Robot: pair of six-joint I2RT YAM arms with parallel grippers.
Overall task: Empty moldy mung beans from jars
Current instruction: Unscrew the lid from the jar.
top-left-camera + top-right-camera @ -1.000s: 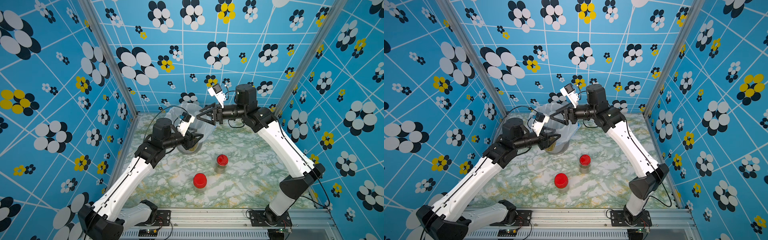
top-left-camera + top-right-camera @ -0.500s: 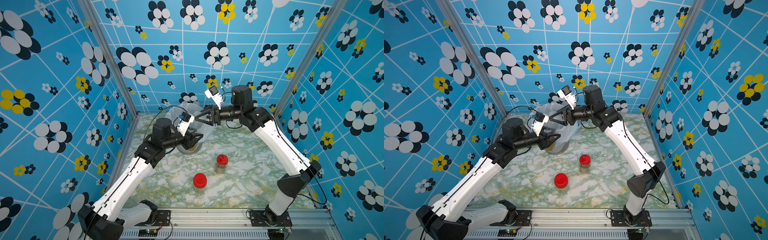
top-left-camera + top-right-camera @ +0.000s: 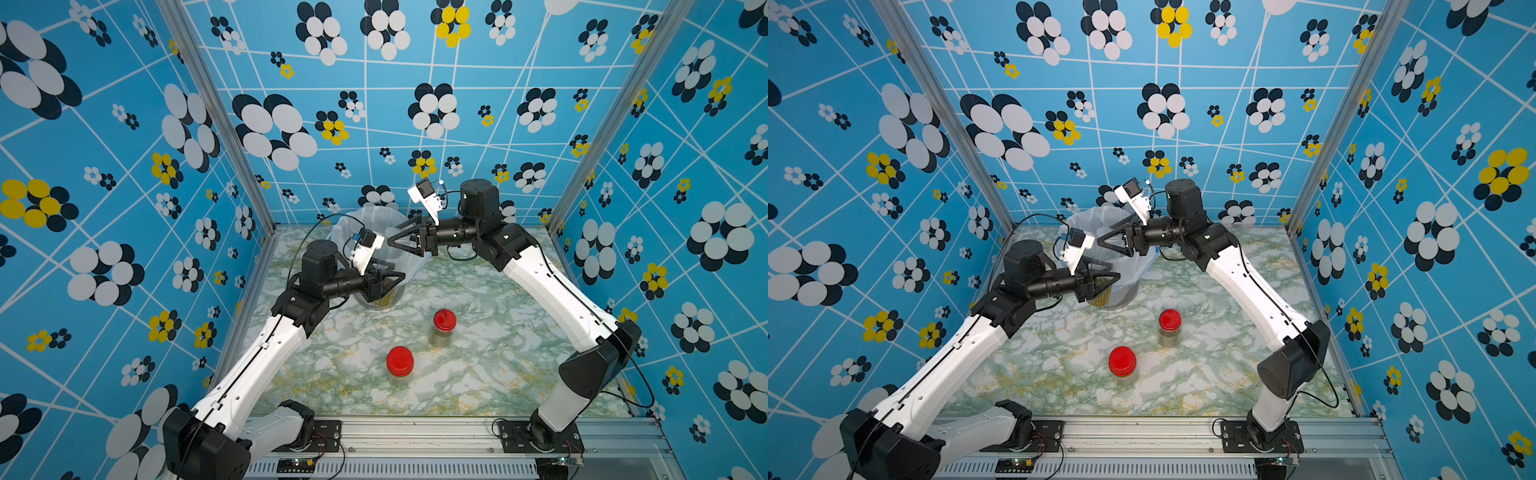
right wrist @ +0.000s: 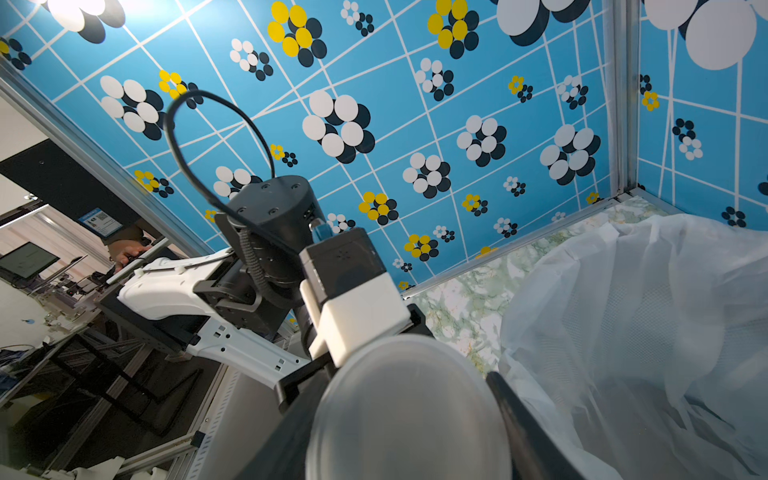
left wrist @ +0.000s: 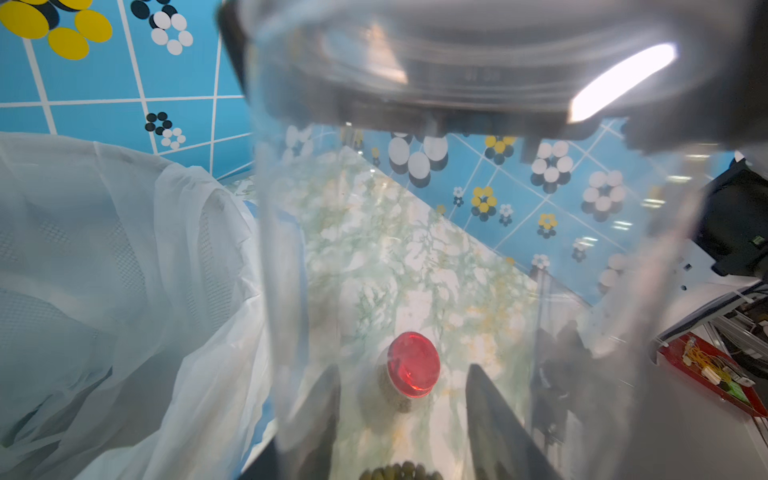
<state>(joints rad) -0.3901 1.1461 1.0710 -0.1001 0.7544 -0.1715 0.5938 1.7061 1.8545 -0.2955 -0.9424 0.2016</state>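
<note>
Green-white marbled desk (image 3: 498, 365) carries everything. At its back stands the big bin lined w/ a white plastic bag (image 3: 365, 218). Just in front of the bin, my left tool (image 3: 390, 284) is clamped on the tall clear cylinder jar (image 5: 436, 257), held roughly upright. My right tool (image 3: 392, 241) is closed round that jar's clear round lid (image 4: 407, 407), one finger each side.

So I judge we're at lid removal on the first jar, w/ nothing poured yet. Next move, imo: twist or pull the lid w/ the right while the left holds firm, then bring the jar mouth over the bag & tip. Can't tell if the lid is threaded.

Two short clear round jars w/ red screw lids stand mid-desk, apart & capped: nearer short jar (image 3: 400, 365), farther short jar (image 3: 444, 330).

The mung beans (image 3: 386, 296) are tiny olive-yellow grains in a shallow layer at the tall jar's bottom; the rest of that jar is empty. No mould I can make out.
</note>
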